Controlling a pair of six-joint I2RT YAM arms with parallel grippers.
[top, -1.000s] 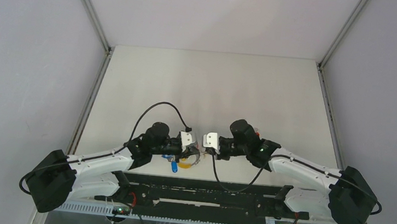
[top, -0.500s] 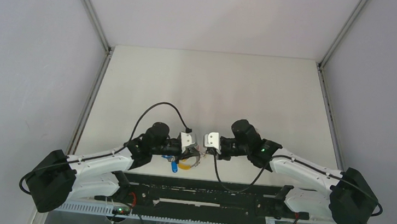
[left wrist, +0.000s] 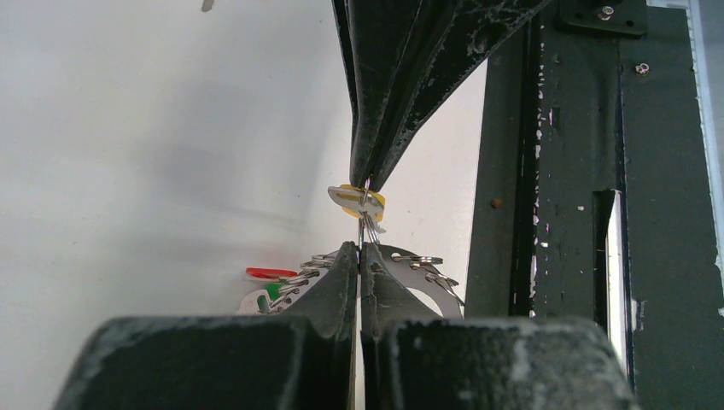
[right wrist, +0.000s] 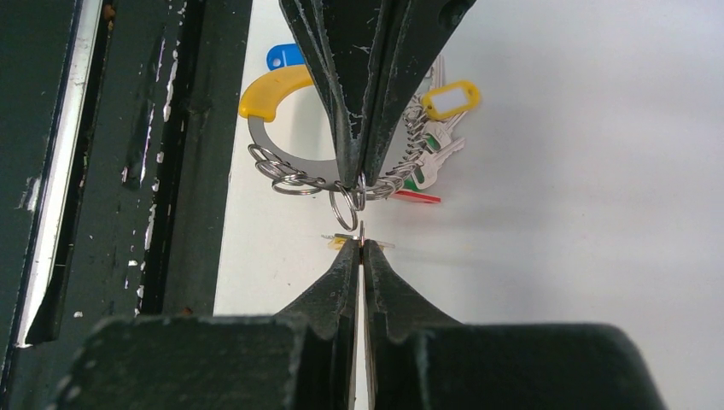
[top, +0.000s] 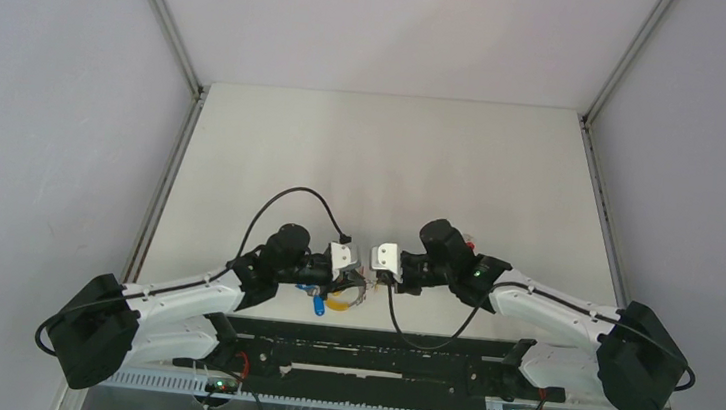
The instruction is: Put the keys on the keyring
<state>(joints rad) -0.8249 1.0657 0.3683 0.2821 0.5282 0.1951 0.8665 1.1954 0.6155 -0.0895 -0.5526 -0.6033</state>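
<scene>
My two grippers meet tip to tip low over the table, close to the base rail. The left gripper is shut on the keyring, a grey metal ring with a yellow part. Small split rings hang from the keyring with blue, yellow-tagged, green and red keys. The right gripper is shut on a yellow-headed key and holds it right against a split ring at the left fingertips. In the left wrist view the keyring spreads behind my fingers.
The black base rail runs right beside the keyring on the near side. Grey walls enclose the white table on the left, right and back. The left arm's cable loops above its wrist.
Hardly anything: the right arm edged slightly right and came back. Both grippers stay shut, tip to tip.
</scene>
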